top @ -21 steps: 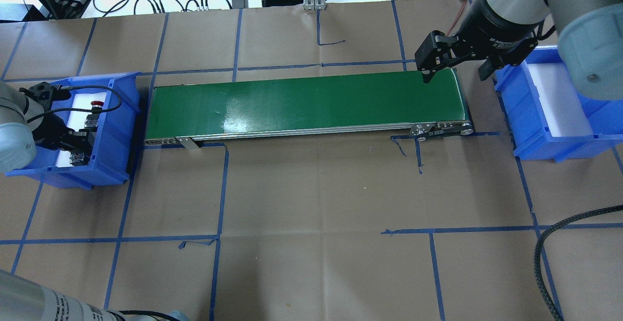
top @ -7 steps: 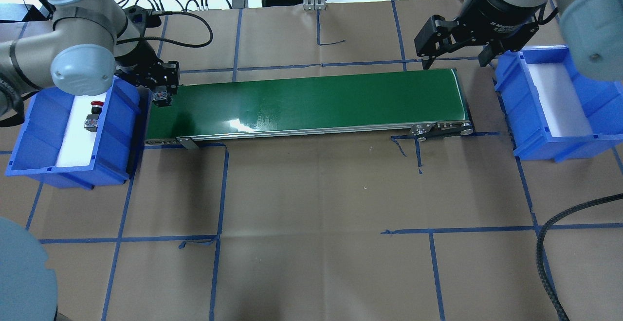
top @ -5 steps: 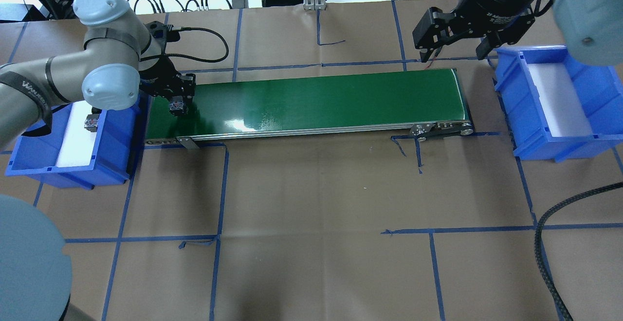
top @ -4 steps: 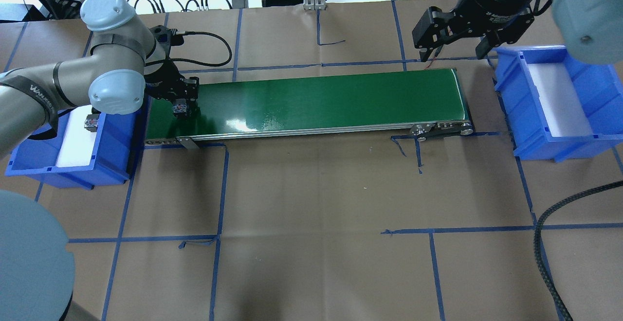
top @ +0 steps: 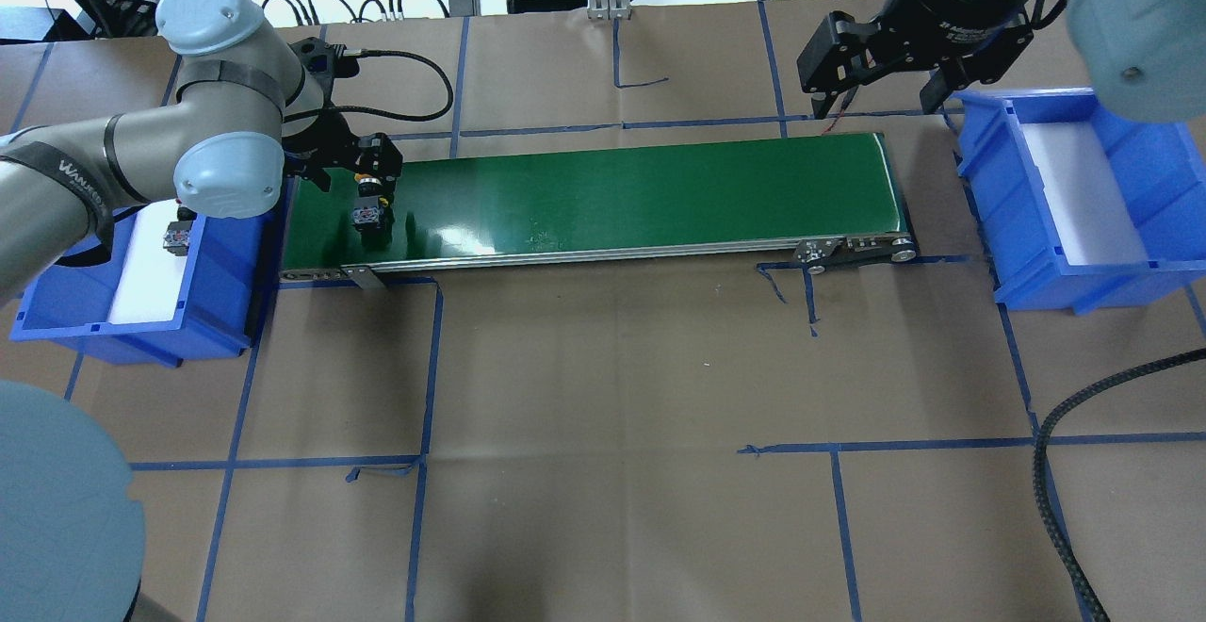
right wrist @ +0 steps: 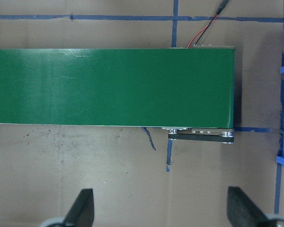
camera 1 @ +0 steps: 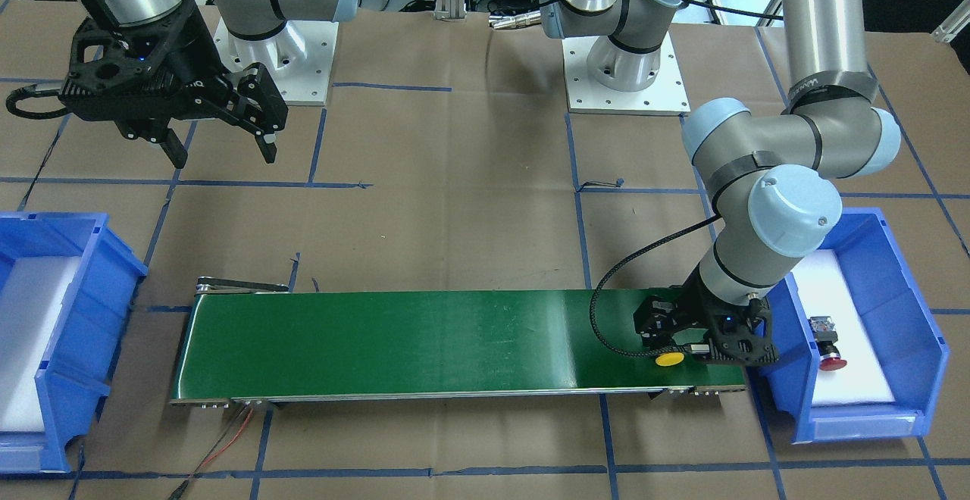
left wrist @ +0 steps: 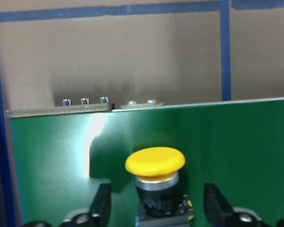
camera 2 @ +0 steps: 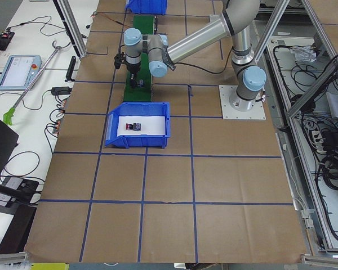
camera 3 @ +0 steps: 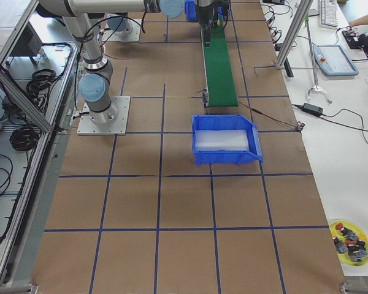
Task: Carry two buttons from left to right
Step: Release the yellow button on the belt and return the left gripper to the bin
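The yellow-capped button [left wrist: 155,161] sits on the left end of the green conveyor belt [top: 612,193]. It also shows in the overhead view [top: 366,213] and the front view [camera 1: 668,358]. My left gripper [top: 370,187] is open around it, and its fingers [left wrist: 102,208] stand clear of it on both sides. The red-capped button [camera 1: 831,354] lies in the left blue bin [camera 1: 921,333], partly hidden by my arm in the overhead view [top: 176,237]. My right gripper [top: 881,99] is open and empty, above the belt's far right end.
The right blue bin [top: 1065,269] with a white liner holds nothing that I can see. Brown paper with blue tape lines covers the table. Cables lie at the back edge. A black braided cable [top: 1046,499] hangs at the front right.
My left gripper carried the yellow button from the left bin onto the belt's left end and opened, leaving it there. My right gripper drew back a little from the belt.
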Robot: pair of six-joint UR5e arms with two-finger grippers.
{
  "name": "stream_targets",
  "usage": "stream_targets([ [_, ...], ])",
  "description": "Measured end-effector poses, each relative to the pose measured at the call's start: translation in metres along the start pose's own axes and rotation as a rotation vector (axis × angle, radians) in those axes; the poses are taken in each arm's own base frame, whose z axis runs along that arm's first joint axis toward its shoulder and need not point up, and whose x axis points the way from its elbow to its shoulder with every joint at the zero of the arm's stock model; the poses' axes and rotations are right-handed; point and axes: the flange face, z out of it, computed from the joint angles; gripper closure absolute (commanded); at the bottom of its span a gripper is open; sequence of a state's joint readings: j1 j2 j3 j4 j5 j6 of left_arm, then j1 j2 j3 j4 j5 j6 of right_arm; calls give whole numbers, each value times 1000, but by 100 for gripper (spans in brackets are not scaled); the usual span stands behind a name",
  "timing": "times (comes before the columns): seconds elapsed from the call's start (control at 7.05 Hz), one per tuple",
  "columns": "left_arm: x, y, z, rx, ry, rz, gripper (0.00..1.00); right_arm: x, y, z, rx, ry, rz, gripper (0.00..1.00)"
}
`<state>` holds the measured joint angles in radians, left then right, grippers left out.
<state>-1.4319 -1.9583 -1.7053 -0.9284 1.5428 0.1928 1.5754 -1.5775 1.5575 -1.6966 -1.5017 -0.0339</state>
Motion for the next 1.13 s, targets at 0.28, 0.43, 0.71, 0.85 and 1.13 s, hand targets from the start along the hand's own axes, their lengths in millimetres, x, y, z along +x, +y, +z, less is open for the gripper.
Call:
stream_targets([
  [0.28,-1,-13,-51,6,-2,4,0,0,0,0,1,1,-1,0],
  [0.43,-3,-20,-81,-13,0,4,0,0,0,-1,2,1,-1,0],
  [0.71,-15,-29,-122,-42,3,7,0,0,0,-1,2,2,-1,0],
  [0.85,-28,-31,-127,-47,0,10,0,0,0,0,2,2,-1,0],
  [1.13,-94,-30,-124,-53,-2,-22,0,0,0,0,1,2,0,0],
])
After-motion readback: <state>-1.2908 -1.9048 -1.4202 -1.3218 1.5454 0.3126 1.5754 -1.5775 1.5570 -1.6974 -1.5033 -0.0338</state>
